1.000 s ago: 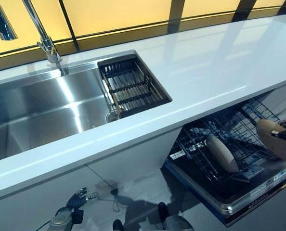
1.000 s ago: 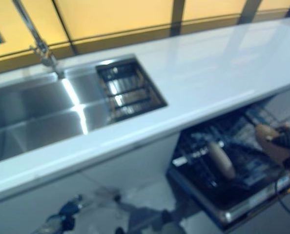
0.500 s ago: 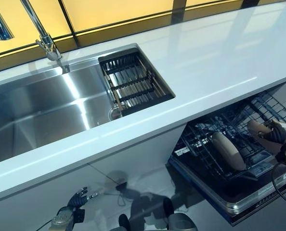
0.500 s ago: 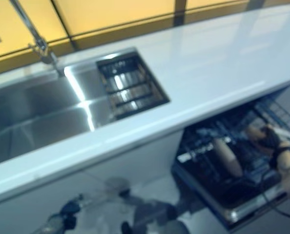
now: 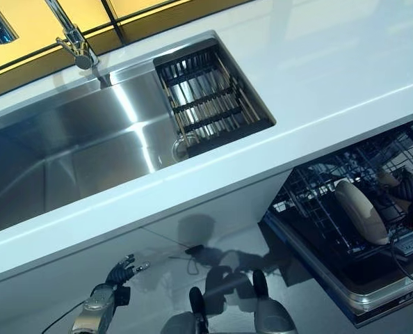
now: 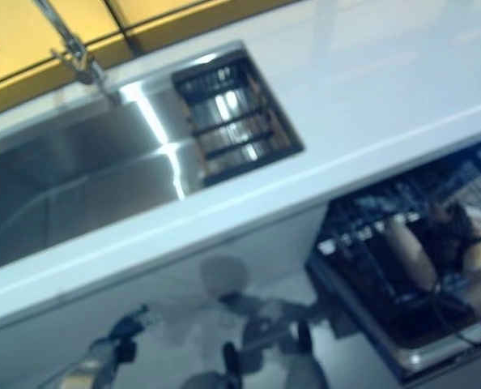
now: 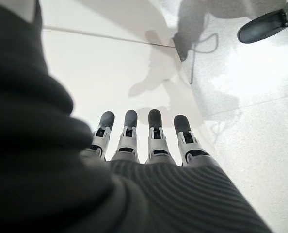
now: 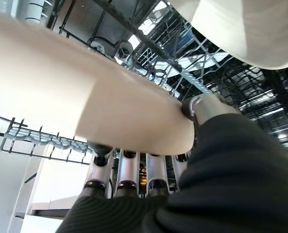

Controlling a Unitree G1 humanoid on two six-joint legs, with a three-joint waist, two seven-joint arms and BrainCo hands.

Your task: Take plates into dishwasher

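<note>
From my head cameras I look down on a white counter [image 5: 318, 76] with a steel sink [image 5: 74, 153] and its dark drainer basket [image 5: 210, 97]. Below the counter's right end the dishwasher rack [image 5: 318, 209] is pulled out, and one beige plate [image 5: 359, 211] stands on edge in its tines. My right hand [image 5: 406, 186] is down in the rack just beside that plate; a second plate shows as a pale sliver by it, though in this view I can hardly make it out. My left hand [image 5: 121, 270] hangs low by the cabinet front, well away from the work.

My left wrist camera shows its fingers [image 7: 153, 138] straight and empty in front of the white cabinet panel.

My right wrist camera is filled by the held plate [image 8: 86, 97], fingers [image 8: 127, 174] under it and my thumb [image 8: 202, 107] pinching its rim, with the rack wires beyond and the racked plate [image 8: 246, 29] above.

I judge the plate stiff, smooth and breakable, fairly light: a firm rim pinch suits it, and it should go down gently between tines.
</note>
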